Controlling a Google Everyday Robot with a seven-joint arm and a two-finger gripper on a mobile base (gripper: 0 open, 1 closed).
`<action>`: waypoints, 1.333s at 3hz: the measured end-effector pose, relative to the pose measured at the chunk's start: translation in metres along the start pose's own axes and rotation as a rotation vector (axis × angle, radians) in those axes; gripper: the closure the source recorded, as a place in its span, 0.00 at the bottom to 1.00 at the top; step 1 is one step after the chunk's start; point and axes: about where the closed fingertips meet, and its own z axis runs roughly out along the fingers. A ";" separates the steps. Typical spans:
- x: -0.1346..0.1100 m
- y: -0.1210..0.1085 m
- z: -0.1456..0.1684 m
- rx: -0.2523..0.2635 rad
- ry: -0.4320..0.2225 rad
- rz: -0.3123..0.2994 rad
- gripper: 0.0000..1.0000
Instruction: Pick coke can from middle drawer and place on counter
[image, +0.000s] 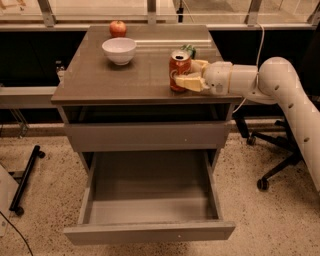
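The red coke can stands upright on the grey-brown counter, at its right front. My gripper reaches in from the right on the white arm, and its tan fingers are opening around the can's right side. The middle drawer is pulled out below, with its grey floor bare.
A white bowl and a red apple sit at the back left of the counter. A green can stands just behind the coke can. An office chair base is on the right and a black wheeled stand on the left.
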 end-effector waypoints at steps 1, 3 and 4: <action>-0.001 0.002 0.002 -0.010 -0.001 -0.004 0.51; -0.002 0.006 0.009 -0.022 -0.003 -0.003 0.00; -0.002 0.006 0.009 -0.022 -0.003 -0.003 0.00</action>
